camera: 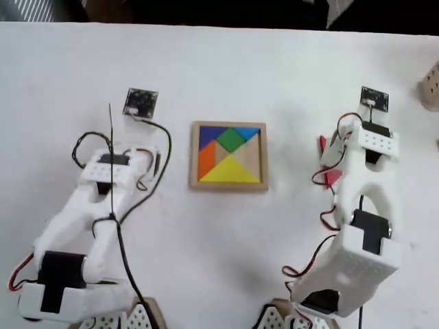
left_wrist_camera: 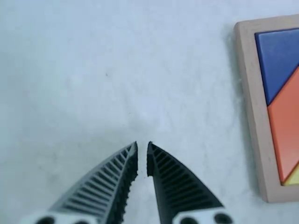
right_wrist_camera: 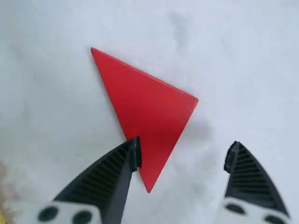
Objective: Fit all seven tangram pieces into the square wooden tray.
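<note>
The square wooden tray (camera: 193, 156) sits at the table's middle with blue, green, light blue, orange and yellow pieces in it; a wood-coloured patch shows at its right side. A red triangle (right_wrist_camera: 145, 109) lies flat on the table right of the tray, partly under the right arm (camera: 332, 177). My right gripper (right_wrist_camera: 183, 151) stands open over it, one fingertip (right_wrist_camera: 133, 149) above the triangle's edge, the other off to the side. My left gripper (left_wrist_camera: 142, 151) is shut and holds nothing, low over bare table left of the tray (left_wrist_camera: 247, 116), whose blue and orange pieces show.
Two small black boards (camera: 140, 103) (camera: 374, 99) lie behind the arms, with cables running from them. A wooden pegged block (camera: 431, 86) sits at the far right edge. Arm bases stand at the front edge.
</note>
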Tool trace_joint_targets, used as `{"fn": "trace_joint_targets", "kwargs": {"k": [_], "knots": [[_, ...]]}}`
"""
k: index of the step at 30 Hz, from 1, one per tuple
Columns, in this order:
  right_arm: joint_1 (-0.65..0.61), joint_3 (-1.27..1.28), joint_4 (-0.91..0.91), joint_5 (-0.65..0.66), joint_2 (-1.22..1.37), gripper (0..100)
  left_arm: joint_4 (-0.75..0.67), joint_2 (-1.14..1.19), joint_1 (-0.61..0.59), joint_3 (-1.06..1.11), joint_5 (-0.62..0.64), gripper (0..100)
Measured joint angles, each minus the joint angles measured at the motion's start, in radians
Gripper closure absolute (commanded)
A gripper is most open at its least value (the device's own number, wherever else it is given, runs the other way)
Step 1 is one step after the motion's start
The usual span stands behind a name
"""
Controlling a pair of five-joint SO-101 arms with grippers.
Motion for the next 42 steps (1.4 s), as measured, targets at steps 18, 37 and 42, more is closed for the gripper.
{"fn": "trace_joint_targets", "kwargs": {"k": [18,37,42], "knots": [[0.044,-0.732,0.605,0.216,0.325,71.8,0.0,0.0,0.0,0.0,0.0,94],[0.008,-0.934,0.609,0.23,0.588,71.8,0.0,0.0,0.0,0.0,0.0,94],[0.0,-0.956,0.626,0.23,0.621,71.8,0.0,0.0,0.0,0.0,0.0,94]]}}
